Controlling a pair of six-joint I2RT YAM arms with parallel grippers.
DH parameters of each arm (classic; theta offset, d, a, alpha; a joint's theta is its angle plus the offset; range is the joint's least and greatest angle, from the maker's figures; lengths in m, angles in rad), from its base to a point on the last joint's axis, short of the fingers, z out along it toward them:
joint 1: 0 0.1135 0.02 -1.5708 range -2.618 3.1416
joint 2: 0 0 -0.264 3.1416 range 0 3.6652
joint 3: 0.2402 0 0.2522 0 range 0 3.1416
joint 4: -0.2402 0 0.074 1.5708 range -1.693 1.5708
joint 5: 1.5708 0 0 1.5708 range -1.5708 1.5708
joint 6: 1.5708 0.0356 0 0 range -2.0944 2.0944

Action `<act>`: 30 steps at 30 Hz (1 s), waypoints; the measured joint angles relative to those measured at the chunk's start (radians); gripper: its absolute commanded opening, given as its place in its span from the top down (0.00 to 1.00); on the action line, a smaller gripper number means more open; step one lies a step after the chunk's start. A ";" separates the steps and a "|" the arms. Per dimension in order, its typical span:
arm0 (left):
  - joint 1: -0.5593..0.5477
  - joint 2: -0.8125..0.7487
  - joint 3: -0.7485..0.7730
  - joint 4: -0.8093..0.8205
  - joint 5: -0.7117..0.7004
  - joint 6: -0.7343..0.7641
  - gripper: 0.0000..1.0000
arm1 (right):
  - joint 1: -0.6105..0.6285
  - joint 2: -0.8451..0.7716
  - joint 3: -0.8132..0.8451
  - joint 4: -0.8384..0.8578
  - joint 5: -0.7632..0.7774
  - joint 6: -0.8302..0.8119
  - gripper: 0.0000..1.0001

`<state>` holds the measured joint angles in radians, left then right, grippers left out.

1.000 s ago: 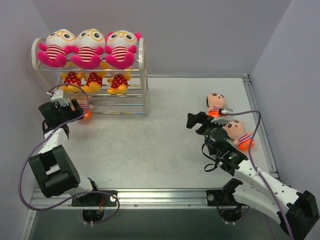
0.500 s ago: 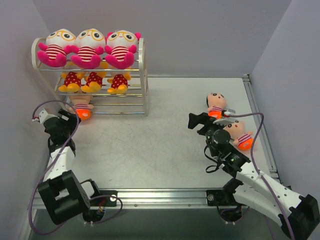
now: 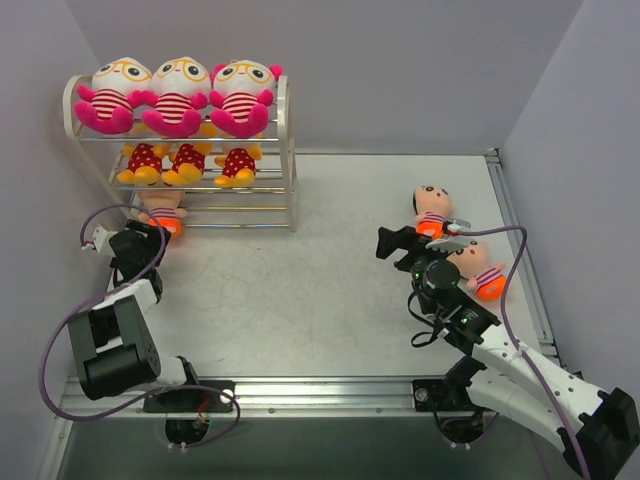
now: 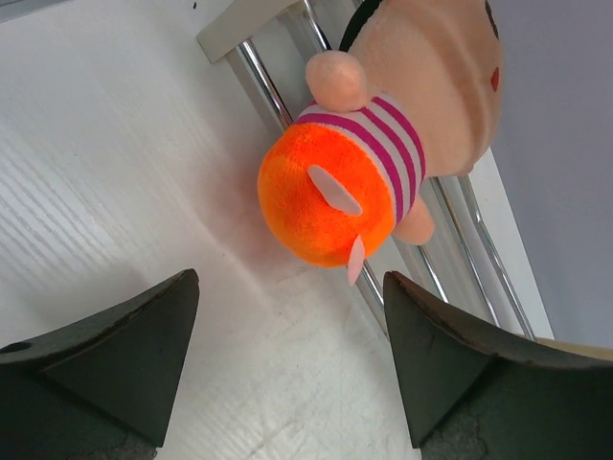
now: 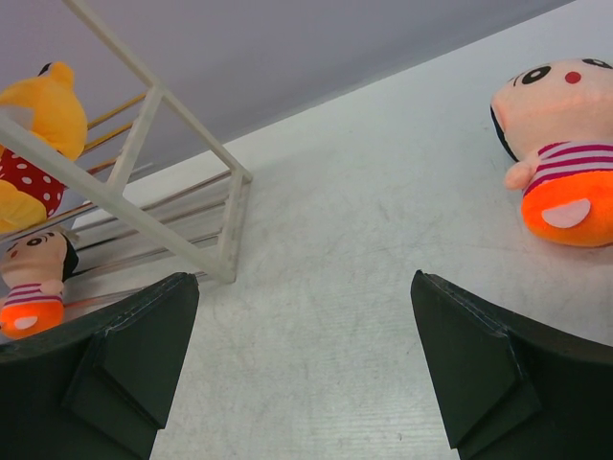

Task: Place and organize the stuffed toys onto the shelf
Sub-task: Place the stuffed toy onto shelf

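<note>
The cream-white shelf (image 3: pixel 285 150) stands at the back left. Three pink toys (image 3: pixel 178 95) sit on its top tier and three yellow-orange toys (image 3: pixel 190 160) on the middle tier. One peach-faced doll (image 3: pixel 160 215) lies on the bottom tier, its orange pants (image 4: pixel 326 206) pointing outward. My left gripper (image 3: pixel 148 238) (image 4: pixel 292 331) is open and empty just in front of that doll. Two more peach-faced dolls (image 3: pixel 432 210) (image 3: pixel 478 268) lie on the table at the right. My right gripper (image 3: pixel 390 242) (image 5: pixel 302 355) is open and empty to their left, one doll (image 5: pixel 565 163) ahead on its right.
The right wrist view shows the shelf's corner post (image 5: pixel 230 240) far ahead on the left. Purple walls close in the table on the left, back and right. A metal rail (image 3: pixel 300 395) runs along the near edge by the arm bases.
My left gripper has pulled back from the bottom tier, leaving the peach-faced doll lying there, and now points at it from close by. The right arm has barely moved.
</note>
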<state>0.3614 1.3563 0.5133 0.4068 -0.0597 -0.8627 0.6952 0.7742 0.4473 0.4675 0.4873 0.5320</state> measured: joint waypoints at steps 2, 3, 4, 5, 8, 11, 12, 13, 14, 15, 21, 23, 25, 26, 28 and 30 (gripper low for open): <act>-0.011 0.039 0.006 0.029 -0.011 -0.011 0.16 | 0.000 0.000 0.000 0.000 0.005 -0.003 0.01; -0.017 0.059 0.008 0.050 -0.017 -0.017 0.17 | 0.000 0.000 0.000 0.000 0.006 -0.003 0.01; -0.023 0.079 0.008 0.074 -0.022 -0.021 0.18 | 0.000 0.000 0.000 0.000 0.007 -0.003 0.01; -0.029 0.098 0.008 0.094 -0.027 -0.025 0.19 | 0.000 0.000 0.000 0.000 0.008 -0.004 0.00; -0.045 0.148 0.008 0.161 -0.039 -0.038 0.23 | 0.000 0.002 0.000 0.000 0.012 -0.006 0.00; -0.053 0.195 0.008 0.237 -0.042 -0.048 0.26 | 0.000 0.008 0.000 0.000 0.015 -0.007 0.01; -0.053 0.206 0.008 0.254 -0.043 -0.049 0.26 | 0.000 0.010 0.000 0.000 0.016 -0.008 0.01; -0.053 0.216 0.009 0.276 -0.044 -0.051 0.27 | 0.000 0.013 0.000 0.000 0.018 -0.008 0.00; -0.053 0.225 0.010 0.297 -0.045 -0.051 0.30 | 0.000 0.015 -0.001 0.000 0.021 -0.008 0.00; -0.053 0.233 0.010 0.313 -0.045 -0.052 0.32 | 0.000 0.017 0.000 0.000 0.022 -0.008 0.01; -0.053 0.272 0.014 0.385 -0.047 -0.057 0.54 | 0.000 0.029 -0.001 0.000 0.023 -0.010 0.00; -0.053 0.288 0.018 0.401 -0.045 -0.057 0.61 | 0.000 0.032 -0.001 0.001 0.023 -0.010 0.01; -0.053 0.301 0.022 0.413 -0.045 -0.061 0.72 | 0.000 0.035 -0.001 0.001 0.023 -0.010 0.00; -0.053 0.305 0.024 0.417 -0.045 -0.061 0.77 | 0.000 0.036 -0.001 0.001 0.023 -0.010 0.01; -0.053 0.310 0.025 0.426 -0.045 -0.063 0.88 | 0.000 0.038 -0.001 0.001 0.023 -0.010 0.01; -0.053 0.310 0.026 0.430 -0.045 -0.064 0.97 | 0.000 0.039 -0.001 0.001 0.023 -0.010 0.01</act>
<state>0.3080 1.6665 0.5392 0.8368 -0.1047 -0.9264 0.6956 0.8127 0.4465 0.4683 0.5106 0.5217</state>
